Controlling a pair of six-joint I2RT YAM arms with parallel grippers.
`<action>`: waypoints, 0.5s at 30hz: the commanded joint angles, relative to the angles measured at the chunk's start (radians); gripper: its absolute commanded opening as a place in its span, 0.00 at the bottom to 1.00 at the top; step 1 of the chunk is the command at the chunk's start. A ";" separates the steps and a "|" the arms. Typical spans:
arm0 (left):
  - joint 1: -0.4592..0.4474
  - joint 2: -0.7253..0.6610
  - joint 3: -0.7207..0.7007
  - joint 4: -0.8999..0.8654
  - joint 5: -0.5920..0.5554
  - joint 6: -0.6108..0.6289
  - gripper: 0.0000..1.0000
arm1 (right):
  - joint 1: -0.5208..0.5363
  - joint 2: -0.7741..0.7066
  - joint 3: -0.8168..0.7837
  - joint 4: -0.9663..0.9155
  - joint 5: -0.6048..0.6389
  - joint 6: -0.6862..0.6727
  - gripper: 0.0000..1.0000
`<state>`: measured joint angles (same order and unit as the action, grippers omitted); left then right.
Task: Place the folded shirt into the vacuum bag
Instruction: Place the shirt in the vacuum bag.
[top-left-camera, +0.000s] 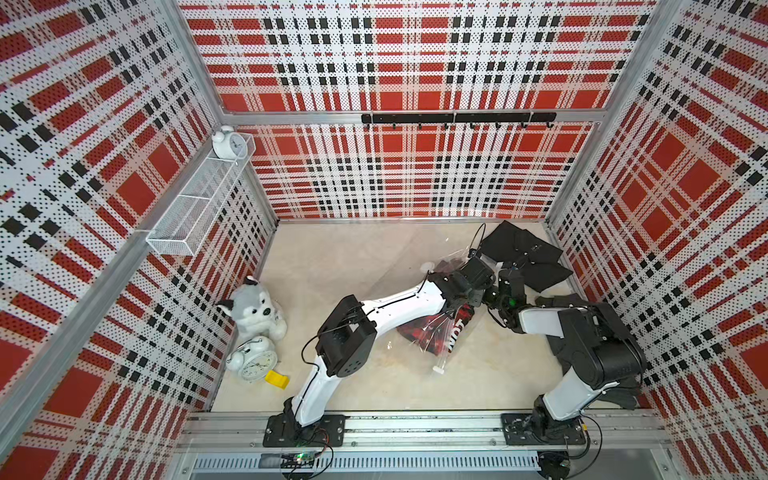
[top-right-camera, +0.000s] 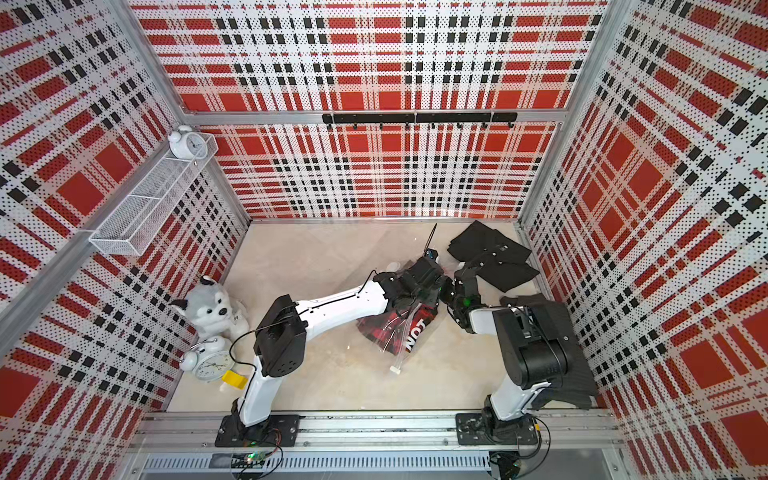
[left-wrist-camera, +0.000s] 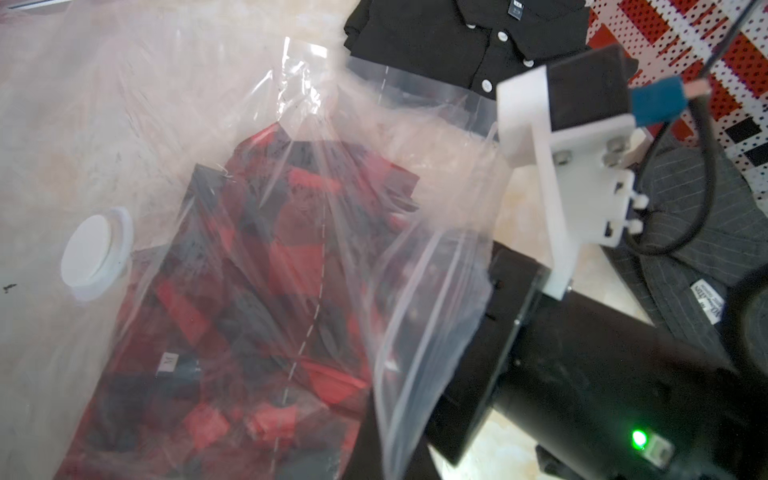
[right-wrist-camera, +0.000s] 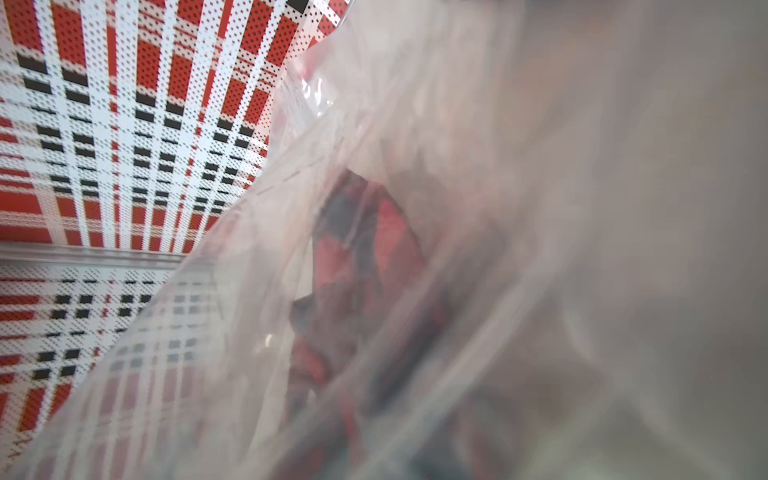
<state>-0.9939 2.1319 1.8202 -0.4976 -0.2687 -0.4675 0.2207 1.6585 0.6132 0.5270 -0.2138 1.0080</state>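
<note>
The folded shirt (left-wrist-camera: 266, 291), red-and-black plaid, lies inside the clear vacuum bag (left-wrist-camera: 415, 174) and shows through the plastic in both wrist views. The bag's round white valve (left-wrist-camera: 93, 253) sits beside the shirt. In both top views the bag (top-left-camera: 415, 328) lies mid-table with its white zip slider (top-left-camera: 439, 368) at the near end. My left gripper (left-wrist-camera: 392, 465) is shut on the bag's open rim. My right gripper (top-left-camera: 490, 296) reaches into the bag mouth. Blurred plastic covers the right wrist view, so its jaws are hidden.
A folded black shirt (top-left-camera: 523, 253) lies at the back right and a dark striped garment (left-wrist-camera: 685, 232) at the front right. A plush husky (top-left-camera: 253, 309), an alarm clock (top-left-camera: 251, 359) and a yellow piece (top-left-camera: 276, 379) sit by the left wall. A wire shelf (top-left-camera: 199, 203) hangs above them.
</note>
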 joint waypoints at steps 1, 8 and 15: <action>0.025 -0.062 -0.009 0.067 0.002 -0.011 0.00 | 0.008 -0.047 -0.027 -0.059 0.013 -0.044 0.40; 0.054 -0.067 -0.031 0.087 0.024 -0.011 0.00 | -0.025 -0.195 -0.119 -0.232 -0.012 -0.162 0.77; 0.056 -0.066 -0.031 0.098 0.048 -0.012 0.00 | -0.031 -0.326 -0.243 -0.221 -0.135 -0.156 0.74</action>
<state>-0.9375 2.1086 1.7897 -0.4404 -0.2382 -0.4717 0.1932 1.3689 0.3969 0.3187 -0.2790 0.8635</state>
